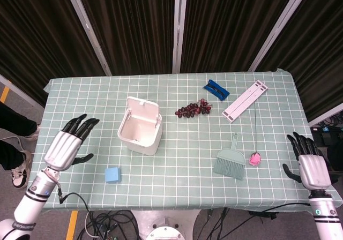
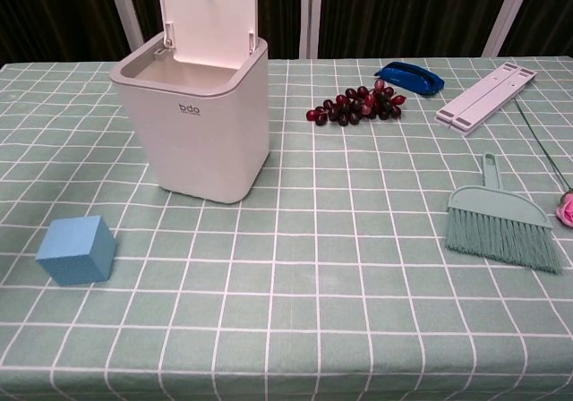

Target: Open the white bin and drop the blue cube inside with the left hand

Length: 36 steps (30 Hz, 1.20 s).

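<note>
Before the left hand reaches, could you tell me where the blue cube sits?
The blue cube rests on the table near its front-left edge, just in front of the open white bin, with the left hand apart to its left.

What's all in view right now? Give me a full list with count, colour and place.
bin: 1, white, left of centre, lid up
cube: 1, blue, near edge, front-left of bin
grapes: 1 bunch, dark red, centre back
clip: 1, blue, behind grapes
rack: 1, white, back right
brush: 1, teal, right front
flower: 1, pink, right of brush
table: 1, green checked cloth
left hand: open, left of bin
right hand: open, off right edge
</note>
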Motion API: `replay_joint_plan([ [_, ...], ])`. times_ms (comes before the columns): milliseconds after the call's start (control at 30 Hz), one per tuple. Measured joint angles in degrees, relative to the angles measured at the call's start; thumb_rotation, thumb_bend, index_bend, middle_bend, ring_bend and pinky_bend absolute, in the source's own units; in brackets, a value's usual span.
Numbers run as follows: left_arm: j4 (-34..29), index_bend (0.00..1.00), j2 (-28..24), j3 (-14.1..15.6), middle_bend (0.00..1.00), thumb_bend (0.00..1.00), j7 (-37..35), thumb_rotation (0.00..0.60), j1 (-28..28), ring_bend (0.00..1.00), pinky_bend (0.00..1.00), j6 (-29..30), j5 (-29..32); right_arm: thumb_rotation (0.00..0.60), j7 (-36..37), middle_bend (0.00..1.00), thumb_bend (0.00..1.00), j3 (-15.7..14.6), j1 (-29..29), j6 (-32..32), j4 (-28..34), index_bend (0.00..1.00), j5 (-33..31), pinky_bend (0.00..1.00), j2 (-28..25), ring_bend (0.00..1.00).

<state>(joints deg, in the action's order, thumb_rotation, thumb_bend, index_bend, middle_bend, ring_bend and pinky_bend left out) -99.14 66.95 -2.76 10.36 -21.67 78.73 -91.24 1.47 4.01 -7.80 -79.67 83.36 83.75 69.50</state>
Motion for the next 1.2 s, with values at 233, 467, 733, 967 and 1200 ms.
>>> replay_joint_plan([
  [233, 0.4, 0.13, -0.5, 6.6, 0.15, 0.02, -6.5, 0.6, 0.6, 0.05, 0.18, -7.7, -1.0, 0.6, -0.7, 0.0, 0.24, 0.3, -0.1, -0.5, 1.3, 0.0, 0.1, 0.0, -0.5, 0.0],
  [467, 5.2, 0.13, 6.5, 8.4, 0.16, 0.02, -7.8, 0.6, -0.6, 0.06, 0.19, -11.8, -4.0, 0.6, -1.2, 0.0, 0.24, 0.6, -0.1, -1.0, 2.8, 0.0, 0.2, 0.0, -1.7, 0.0],
  [733, 8.7, 0.17, 11.1, 8.8, 0.2, 0.02, -8.5, 0.6, -1.4, 0.12, 0.27, -14.6, -3.1, 0.6, -0.7, 0.0, 0.24, 0.6, -0.1, -0.6, 2.4, 0.0, -0.1, 0.0, -1.6, 0.0],
  [967, 11.2, 0.26, 13.2, 8.2, 0.3, 0.04, -8.5, 0.6, -0.9, 0.22, 0.37, -13.8, -1.7, 0.6, -0.5, 0.0, 0.24, 0.5, -0.1, -0.3, 2.0, 0.0, -0.4, 0.0, -1.4, 0.0],
  [1200, 12.3, 0.37, 14.7, 8.0, 0.41, 0.1, -9.0, 0.6, -0.6, 0.35, 0.5, -13.1, -1.4, 0.6, -0.4, 0.0, 0.24, 0.4, -0.3, 0.1, 1.6, 0.0, -0.4, 0.0, -1.2, 0.0],
])
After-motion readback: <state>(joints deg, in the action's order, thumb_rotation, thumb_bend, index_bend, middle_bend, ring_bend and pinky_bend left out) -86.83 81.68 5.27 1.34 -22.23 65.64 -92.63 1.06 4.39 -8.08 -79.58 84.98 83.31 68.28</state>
